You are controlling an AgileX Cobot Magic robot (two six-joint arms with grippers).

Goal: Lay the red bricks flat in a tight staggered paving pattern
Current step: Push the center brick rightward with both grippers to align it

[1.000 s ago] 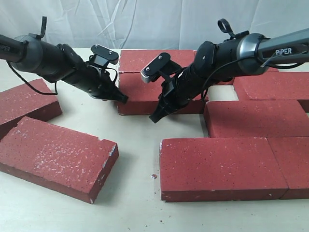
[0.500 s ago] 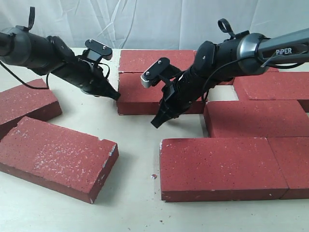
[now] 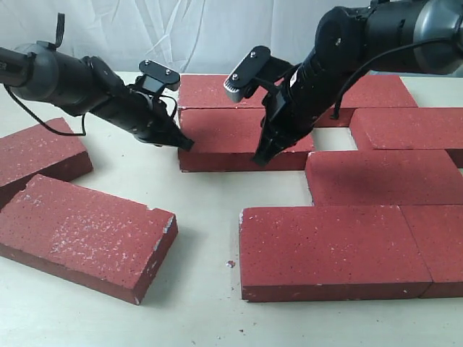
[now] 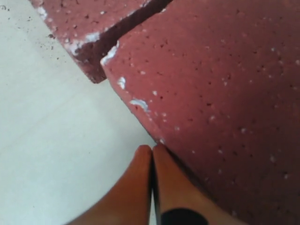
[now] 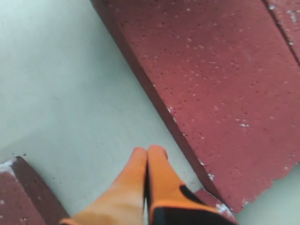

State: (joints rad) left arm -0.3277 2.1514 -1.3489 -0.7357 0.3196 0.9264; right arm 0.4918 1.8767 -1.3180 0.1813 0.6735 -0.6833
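Several red bricks lie flat. The middle brick (image 3: 231,134) sits in front of a back brick (image 3: 217,88). My left gripper (image 3: 187,144) is shut and empty, its tips (image 4: 151,149) against the left end of that brick (image 4: 225,93). My right gripper (image 3: 259,159) is also shut and empty. Its tips (image 5: 149,151) are over the table, just off the long front side of the same brick (image 5: 211,70). Two loose bricks (image 3: 87,235) (image 3: 36,155) lie at the left. More bricks (image 3: 325,249) (image 3: 383,177) (image 3: 412,130) sit packed at the right.
The pale table (image 3: 202,210) shows between the loose left bricks and the right group. A white cloth backdrop (image 3: 217,29) hangs behind. A small gap (image 3: 333,139) stays open between the middle brick and the right-hand bricks.
My left gripper drew back a little, then returned to the middle brick's left end. My right arm lifted and shifted right along that brick's front side.
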